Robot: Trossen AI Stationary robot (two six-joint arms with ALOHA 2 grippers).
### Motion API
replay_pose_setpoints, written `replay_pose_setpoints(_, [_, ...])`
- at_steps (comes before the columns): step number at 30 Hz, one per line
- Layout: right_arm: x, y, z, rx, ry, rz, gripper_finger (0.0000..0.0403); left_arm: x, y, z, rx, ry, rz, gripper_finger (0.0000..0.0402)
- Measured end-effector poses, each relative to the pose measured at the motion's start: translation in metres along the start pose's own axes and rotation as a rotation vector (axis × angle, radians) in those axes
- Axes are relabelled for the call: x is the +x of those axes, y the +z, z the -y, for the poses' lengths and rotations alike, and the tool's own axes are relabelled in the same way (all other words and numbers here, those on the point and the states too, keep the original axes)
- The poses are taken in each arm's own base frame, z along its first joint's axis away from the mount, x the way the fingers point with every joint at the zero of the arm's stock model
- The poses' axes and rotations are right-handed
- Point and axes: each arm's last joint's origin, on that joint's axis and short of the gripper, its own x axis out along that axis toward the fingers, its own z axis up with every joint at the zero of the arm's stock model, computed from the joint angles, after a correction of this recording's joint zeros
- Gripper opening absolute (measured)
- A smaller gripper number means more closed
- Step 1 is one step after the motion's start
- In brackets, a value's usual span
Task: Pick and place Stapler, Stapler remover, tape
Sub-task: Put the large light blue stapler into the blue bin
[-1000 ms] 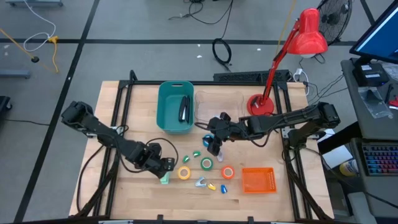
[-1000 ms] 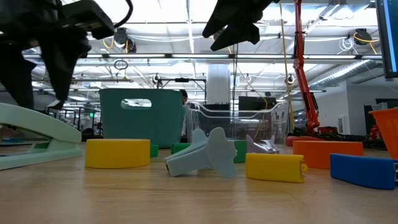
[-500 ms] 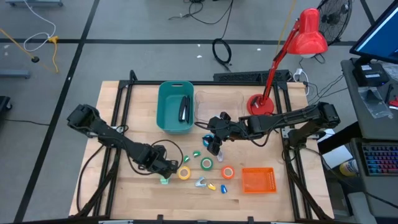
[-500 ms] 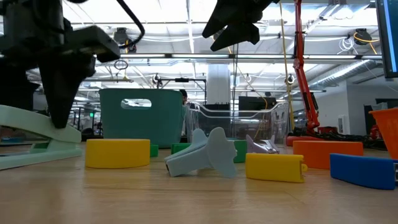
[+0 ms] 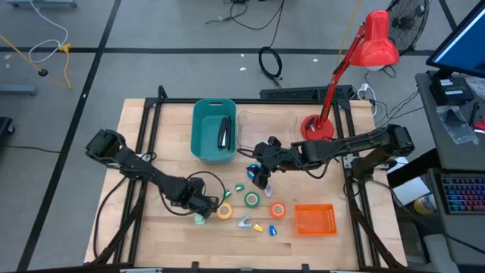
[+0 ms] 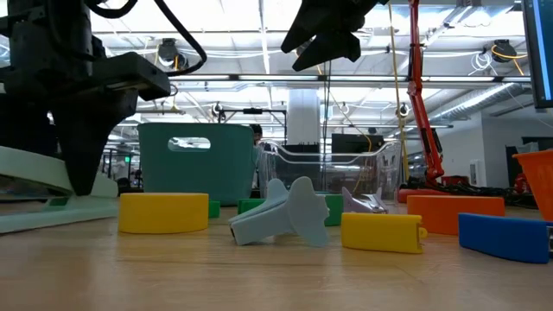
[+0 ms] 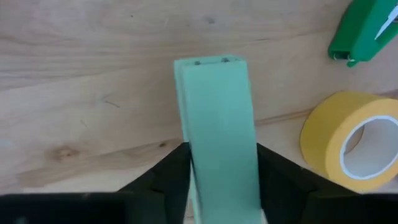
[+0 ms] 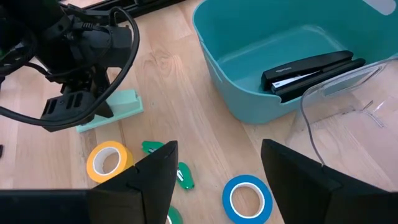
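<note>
We see 3 containers on the table. The teal bin holds 1 black stapler; the clear bin beside it and the orange basket show nothing inside that we can make out.

We count 4 tape rolls: yellow, green, orange and blue.

Our left gripper has its fingers pressed against both sides of the mint-green stapler, which lies on the table beside the yellow roll. Our right gripper hangs with jaws wide, holding nothing, above the blue roll.
</note>
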Motion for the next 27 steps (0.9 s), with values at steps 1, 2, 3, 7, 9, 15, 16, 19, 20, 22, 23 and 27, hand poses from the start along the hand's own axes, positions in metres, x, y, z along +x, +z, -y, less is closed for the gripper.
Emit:
replay_pose_setpoints(1, [0.000,0.000,0.000,0.000,0.000,0.000,0.0224,0.000,0.000,0.000,0.002,-0.002,0.000,0.0131])
replay_pose_setpoints(2, [0.000,0.000,0.000,0.000,0.000,0.000,0.0224,0.000,0.000,0.000,0.002,-0.002,0.000,0.0123])
replay_pose_setpoints(3, [0.000,0.000,0.000,0.000,0.000,0.000,0.0224,0.000,0.000,0.000,0.003,-0.003,0.000,0.0123])
replay_pose_setpoints(7, [0.000,0.000,0.000,0.000,0.000,0.000,0.0224,0.000,0.000,0.000,0.003,-0.003,-0.001,0.0123])
replay_pose_setpoints(9, [0.000,0.000,0.000,0.000,0.000,0.000,0.0224,-0.001,0.000,0.000,0.010,-0.004,-0.001,0.0123])
replay_pose_setpoints(15, [0.000,0.000,0.000,-0.001,0.000,0.000,0.0224,-0.021,0.001,-0.002,0.064,-0.066,-0.028,0.0123])
replay_pose_setpoints(16, [0.000,0.000,0.000,-0.002,0.000,0.000,0.0224,-0.028,0.002,-0.003,0.069,-0.086,-0.033,0.0123])
replay_pose_setpoints(19, [0.000,0.000,0.000,-0.003,0.000,-0.001,0.0224,-0.053,0.005,-0.007,0.065,-0.174,-0.042,0.0123])
replay_pose_setpoints(20, [0.000,0.000,0.000,-0.004,0.000,-0.001,0.0224,-0.062,0.006,-0.010,0.064,-0.213,-0.040,0.0123])
replay_pose_setpoints(22, [0.000,0.000,0.000,-0.004,0.000,-0.001,0.0224,-0.083,0.008,-0.015,0.058,-0.301,-0.022,0.0123])
replay_pose_setpoints(23, [0.000,0.000,0.000,-0.004,0.000,-0.001,0.0224,-0.093,0.010,-0.018,0.061,-0.346,-0.005,0.0123])
replay_pose_setpoints(27, [0.000,0.000,0.000,-0.004,0.000,-0.001,0.0224,-0.130,0.022,-0.034,0.041,-0.534,0.130,0.0123])
